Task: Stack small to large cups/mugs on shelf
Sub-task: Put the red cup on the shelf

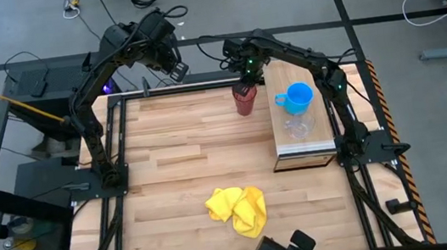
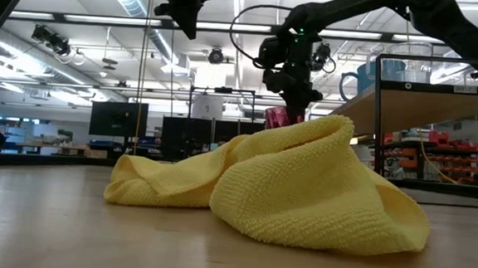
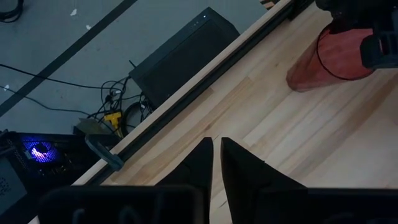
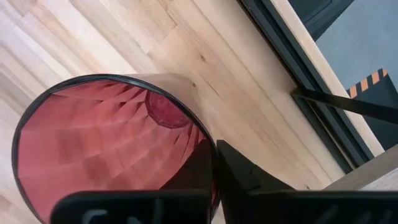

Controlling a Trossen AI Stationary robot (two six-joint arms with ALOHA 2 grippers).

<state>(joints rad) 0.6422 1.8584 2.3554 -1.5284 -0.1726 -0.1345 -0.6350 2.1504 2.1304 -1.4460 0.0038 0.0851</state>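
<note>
A dark red ribbed tumbler (image 1: 245, 103) stands mouth up near the table's far edge, just left of the light-wood shelf (image 1: 323, 138). My right gripper (image 1: 243, 78) is over it and shut on its rim. A bright blue mug (image 1: 298, 96) and a small clear plastic cup (image 1: 299, 127) stand upright on the shelf, the mug farther back. My left gripper (image 1: 178, 71) is shut and empty, raised over the table's far edge, left of the tumbler (image 3: 329, 59). My right gripper pinches the tumbler's rim wall (image 4: 206, 134) from above, pointing down. One finger (image 4: 249, 177) is outside the wall; the other seems to be inside and shows only darkly through it. The tumbler is upright; whether its base rests on the table I cannot tell.
A crumpled yellow cloth (image 1: 238, 209) lies on the tabletop near its front edge and fills the low view (image 2: 302, 188), hiding the tumbler's base there. The shelf stands on a dark frame (image 2: 379, 118) at the table's right side.
</note>
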